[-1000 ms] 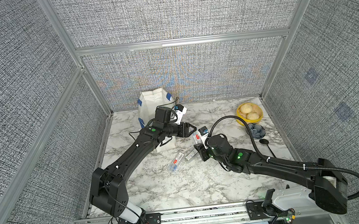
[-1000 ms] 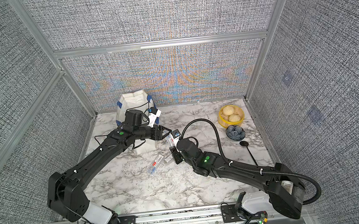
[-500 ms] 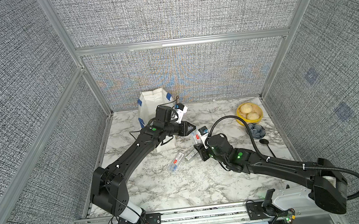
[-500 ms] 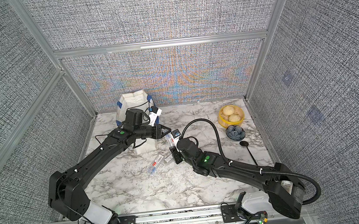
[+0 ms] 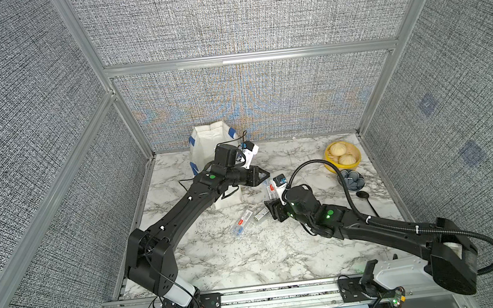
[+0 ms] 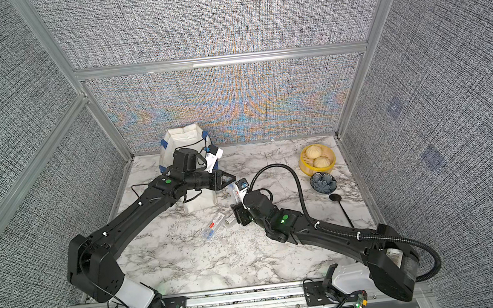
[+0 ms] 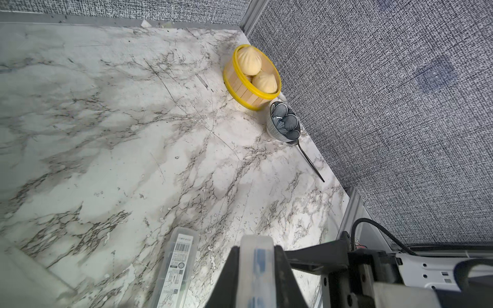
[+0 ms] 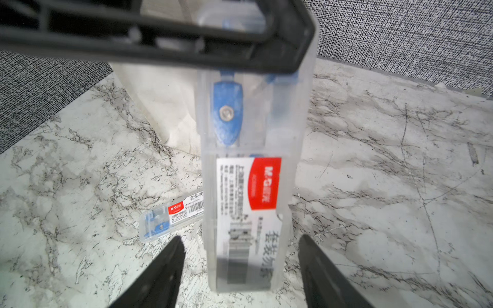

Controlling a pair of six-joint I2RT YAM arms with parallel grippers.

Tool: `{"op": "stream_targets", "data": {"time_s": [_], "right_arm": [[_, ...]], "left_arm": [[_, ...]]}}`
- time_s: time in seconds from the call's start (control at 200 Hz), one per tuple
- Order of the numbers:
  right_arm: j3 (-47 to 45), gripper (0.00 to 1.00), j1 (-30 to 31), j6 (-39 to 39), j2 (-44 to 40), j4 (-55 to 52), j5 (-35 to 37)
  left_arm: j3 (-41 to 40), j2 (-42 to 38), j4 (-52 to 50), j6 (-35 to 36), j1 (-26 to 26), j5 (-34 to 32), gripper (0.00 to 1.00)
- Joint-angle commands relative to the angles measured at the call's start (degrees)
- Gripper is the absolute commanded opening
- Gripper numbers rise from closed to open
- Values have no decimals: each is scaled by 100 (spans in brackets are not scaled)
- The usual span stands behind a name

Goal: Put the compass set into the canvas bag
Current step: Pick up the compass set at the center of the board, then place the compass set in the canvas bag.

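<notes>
Compass set held at one end, outside the canvas bag.
Left gripper clamped on the clear compass set. Right gripper spread, fingers clear of the case's sides. Set sits over the marble table, near the bag. Second case lies flat below.

White canvas bag (blue handles) — marbled table.
</notes>
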Motion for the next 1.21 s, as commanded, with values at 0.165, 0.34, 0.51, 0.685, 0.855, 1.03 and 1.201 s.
{"op": "stream_targets", "data": {"time_s": [0.165, 0.34, 0.51, 0.685, 0.855, 1.03, 1.201], "right_arm": [[-623, 83, -2, -34, -283, 414, -65], [-1352, 83, 2, -148, -553, 1077, -123], [-1698, 83, 3, -223, -725, 1480, -102], [-1629, 83, 2, -200, -796, 1277, -149], [-1609, 83, 5, -182, -833, 1200, -248], [-1573, 83, 2, -189, -832, 1115, -280], [-1558, 83, 2, -189, -840, 1064, -272]], "left_arm": [[233, 5, -63, 158, 12, -190, 14], [689, 17, -342, 416, 65, -272, 13], [1379, 40, -771, 691, 286, -420, 13], [2144, 89, -1196, 916, 807, -495, 12], [2878, 290, -1621, 1215, 1542, -735, 12], [3594, 846, -1984, 1508, 2043, -1124, 12], [3921, 1463, -1958, 1524, 2352, -1169, 11]]}}
